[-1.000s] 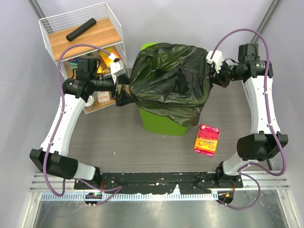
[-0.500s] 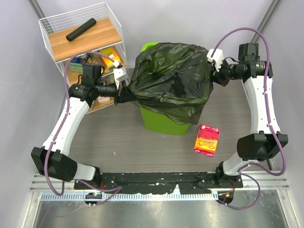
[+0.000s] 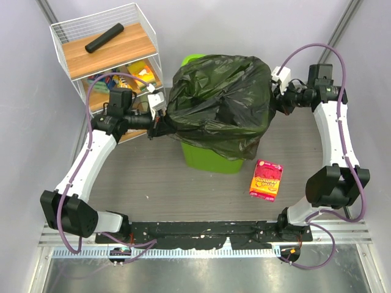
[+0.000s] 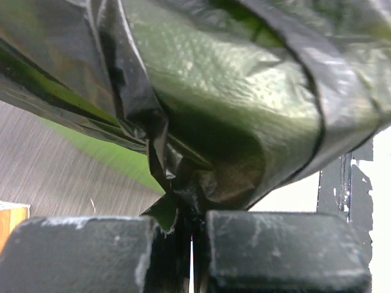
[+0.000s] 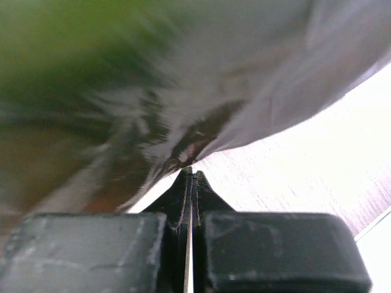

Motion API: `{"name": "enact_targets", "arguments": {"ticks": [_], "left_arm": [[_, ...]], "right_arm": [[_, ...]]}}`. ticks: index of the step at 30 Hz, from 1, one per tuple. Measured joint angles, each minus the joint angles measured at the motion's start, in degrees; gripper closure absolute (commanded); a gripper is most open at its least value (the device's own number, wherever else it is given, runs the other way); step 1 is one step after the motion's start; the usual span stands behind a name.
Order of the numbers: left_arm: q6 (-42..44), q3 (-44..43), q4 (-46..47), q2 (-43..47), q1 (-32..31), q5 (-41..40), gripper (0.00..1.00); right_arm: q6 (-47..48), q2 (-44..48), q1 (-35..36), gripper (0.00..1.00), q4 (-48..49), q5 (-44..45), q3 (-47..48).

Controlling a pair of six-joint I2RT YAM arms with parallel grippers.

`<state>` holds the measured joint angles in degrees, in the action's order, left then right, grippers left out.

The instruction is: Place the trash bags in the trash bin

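Observation:
The glossy black trash bag (image 3: 220, 101) lies draped over the top of the lime-green trash bin (image 3: 206, 159), spread wider than the bin. My left gripper (image 3: 160, 121) is at the bag's left edge, shut on a bunched fold of the film. In the left wrist view that fold (image 4: 183, 183) runs down between the fingers of the gripper (image 4: 194, 223), with green bin wall (image 4: 116, 155) behind it. My right gripper (image 3: 276, 97) is at the bag's right edge. Its tips (image 5: 190, 178) are pressed together against the blurred bag film (image 5: 153, 122), pinching it.
A white wire shelf (image 3: 64, 36) stands at the back left with a black rolled cylinder (image 3: 104, 38) on its wooden top and packets on the lower level. A red and pink snack packet (image 3: 266, 179) lies on the table right of the bin.
My left gripper moved down at the bag's left edge and closed on it. The right gripper stayed shut and shifted slightly, and the bag is pulled a little wider.

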<state>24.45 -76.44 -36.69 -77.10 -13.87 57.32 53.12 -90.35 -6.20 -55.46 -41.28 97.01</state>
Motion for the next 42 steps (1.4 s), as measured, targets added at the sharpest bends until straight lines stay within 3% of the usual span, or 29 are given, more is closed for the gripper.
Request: {"name": "enact_targets", "arguments": {"ticks": [8,9,11,12,14,16,19,20,21,26,33,42], "left_arm": [[0.0,1.8,0.9,0.0,0.0,-1.9,1.0],[0.0,1.8,0.9,0.0,0.0,-2.0,1.0],[-0.1,1.8,1.0,0.0,0.0,-2.3,0.97],[-0.2,1.8,1.1,0.0,0.0,-2.3,0.92],[-0.4,1.8,1.1,0.0,0.0,-2.3,0.85],[-0.5,1.6,1.0,0.0,0.0,-2.3,0.77],[-0.6,0.4,0.6,0.0,0.0,-2.3,0.71],[-0.7,-0.3,0.4,0.0,0.0,-2.4,0.71],[-0.8,-1.0,0.2,0.0,0.0,-2.4,0.71],[-1.5,-3.8,-0.2,0.0,0.0,-2.9,0.72],[-1.9,-4.1,-0.5,0.0,0.0,-4.5,0.73],[-3.1,-4.1,-0.4,0.0,-0.3,-6.4,0.74]], "right_arm": [[-3.0,0.0,-4.6,0.99,3.6,-3.1,-3.5],[-3.9,0.0,-5.1,0.95,4.0,-3.3,-3.6],[-6.1,0.0,-6.3,0.78,5.0,-3.5,-3.4],[-7.2,0.0,-6.9,0.65,5.2,-3.7,-3.1],[-8.9,0.0,-8.3,0.5,4.8,-4.2,-1.7],[-8.9,0.0,-9.2,0.41,3.5,-4.6,0.5],[-6.3,-0.3,-10.1,0.34,-1.0,-5.6,6.0],[-4.8,-0.9,-10.1,0.21,-3.5,-6.1,8.7],[-3.1,-1.5,-10.1,0.18,-6.0,-6.7,11.6],[7.7,-5.1,-9.9,0.17,-15.5,-9.9,21.4],[20.8,-5.7,-9.7,0.16,-20.3,-13.4,16.7],[27.7,-7.2,-6.4,0.16,-21.4,-18.6,15.4]]}}
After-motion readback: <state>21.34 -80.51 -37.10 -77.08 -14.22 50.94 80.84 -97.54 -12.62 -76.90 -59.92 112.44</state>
